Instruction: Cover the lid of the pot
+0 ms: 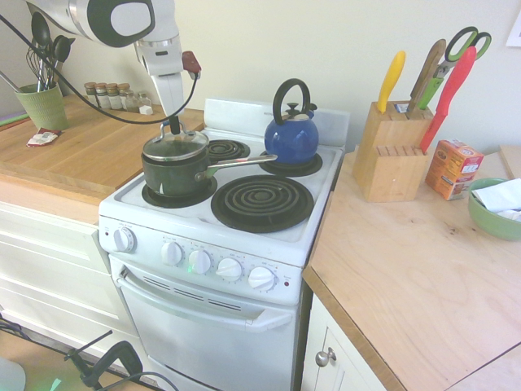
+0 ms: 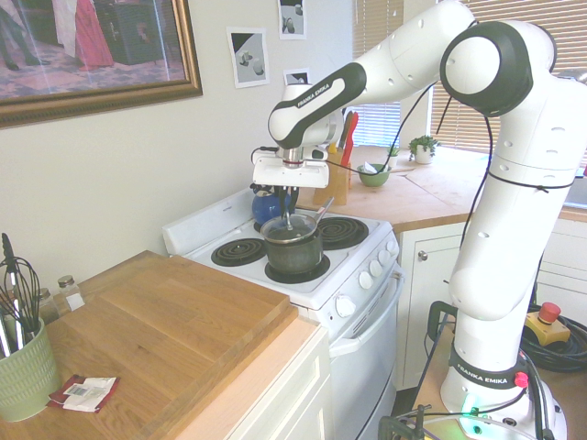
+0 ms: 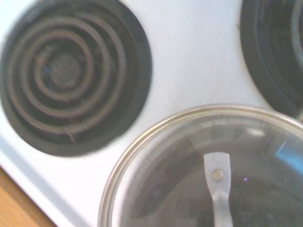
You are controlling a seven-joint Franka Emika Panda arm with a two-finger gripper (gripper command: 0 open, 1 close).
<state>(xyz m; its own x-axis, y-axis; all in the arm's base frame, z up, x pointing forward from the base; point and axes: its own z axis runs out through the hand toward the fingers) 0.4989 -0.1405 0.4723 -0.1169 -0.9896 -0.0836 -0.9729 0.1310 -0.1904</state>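
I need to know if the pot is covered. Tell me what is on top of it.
The glass lid sits over the pot, slightly tilted, with the gripper shut on its knob. Through the glass the inside looks dark; any contents cannot be made out.

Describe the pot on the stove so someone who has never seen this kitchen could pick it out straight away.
Start at the white stove between the two wooden counters. On its front burner, on the side near the utensil cup, stands the pot, with a glass lid at its rim. It is dark green with one long straight silver handle, unlike the blue kettle behind, which has a black arched handle.
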